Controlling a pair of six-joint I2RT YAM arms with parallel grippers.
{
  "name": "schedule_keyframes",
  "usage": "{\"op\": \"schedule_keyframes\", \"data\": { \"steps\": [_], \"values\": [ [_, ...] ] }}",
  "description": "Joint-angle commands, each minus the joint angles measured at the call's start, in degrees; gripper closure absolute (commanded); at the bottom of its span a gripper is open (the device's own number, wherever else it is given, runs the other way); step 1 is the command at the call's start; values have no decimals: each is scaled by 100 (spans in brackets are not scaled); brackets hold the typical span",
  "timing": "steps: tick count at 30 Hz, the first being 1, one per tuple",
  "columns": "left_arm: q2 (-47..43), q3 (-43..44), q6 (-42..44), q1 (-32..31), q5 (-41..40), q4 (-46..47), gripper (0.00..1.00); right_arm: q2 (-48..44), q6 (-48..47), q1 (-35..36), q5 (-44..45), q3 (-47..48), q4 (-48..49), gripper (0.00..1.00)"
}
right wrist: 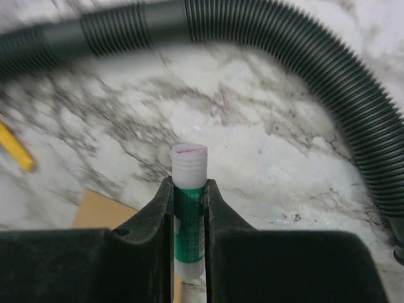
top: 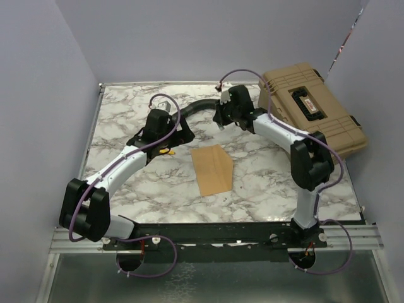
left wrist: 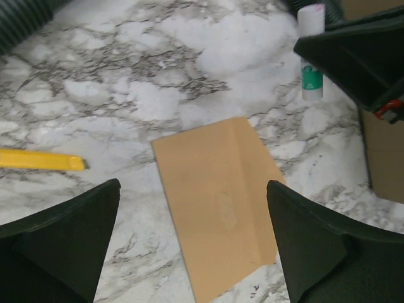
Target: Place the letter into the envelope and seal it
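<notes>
Right now my left gripper (left wrist: 192, 214) hangs with its jaws wide apart over the envelope (left wrist: 218, 202), which lies flat on the marble counter (left wrist: 189, 57) with a crease down one side. My right gripper (right wrist: 188, 192) is clamped on a glue stick (right wrist: 189, 165). I see no separate letter; I judge it is tucked inside. The envelope looks light, thin and floppy, and slick on the marble, so I would pin it down and pinch a free edge by the crease, not the middle.
</notes>
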Motion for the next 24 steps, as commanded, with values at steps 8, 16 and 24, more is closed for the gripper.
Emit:
{"op": "schedule_keyframes", "data": {
  "steps": [8, 16, 24],
  "values": [
    [-4, 368, -1288, 11, 2722, 3075, 12, -2260, 4297, -6, -1048, -1194, 2633, 87],
    [222, 184, -1917, -129, 3809, 4869, 3, -2702, 5344, -11, -1514, -1539, 2939, 86],
    [323, 170, -1711, -178, 3595, 4506, 45, -2799, 6003, -14, -2044, -1670, 3313, 86]
  ]
}}
